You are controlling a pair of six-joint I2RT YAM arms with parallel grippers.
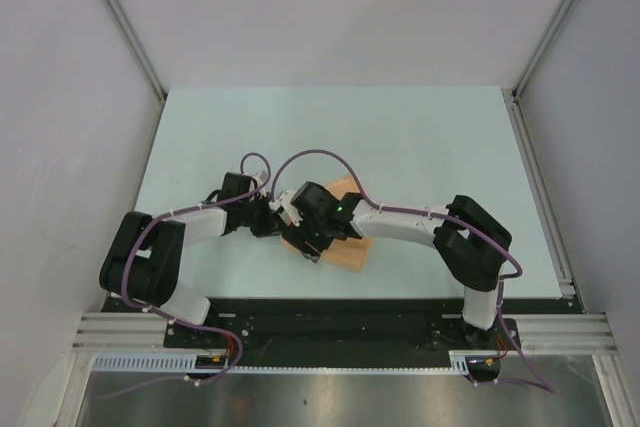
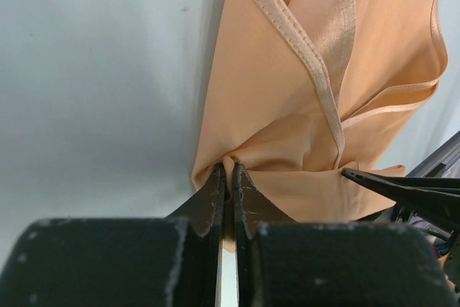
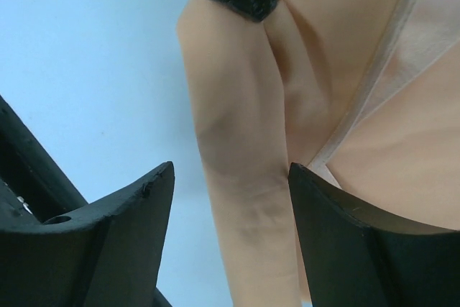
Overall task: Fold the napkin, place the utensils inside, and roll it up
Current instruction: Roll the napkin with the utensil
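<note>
The peach-orange napkin [image 1: 345, 252] lies bunched on the table under both wrists. In the left wrist view the napkin [image 2: 287, 106] shows folded layers with a stitched hem. My left gripper [image 2: 228, 174] is shut, pinching the napkin's near rolled edge. In the right wrist view a rolled ridge of the napkin [image 3: 244, 177] runs between my right gripper's [image 3: 231, 177] open fingers, with the right finger touching it. My left gripper's [image 1: 272, 219] tip meets my right gripper [image 1: 305, 247] at the cloth. The teal utensil is hidden.
The pale blue-green table [image 1: 400, 137] stretches behind and to both sides of the arms. White walls with metal rails [image 1: 120, 22] enclose it. A black base plate [image 1: 330, 322] runs along the near edge.
</note>
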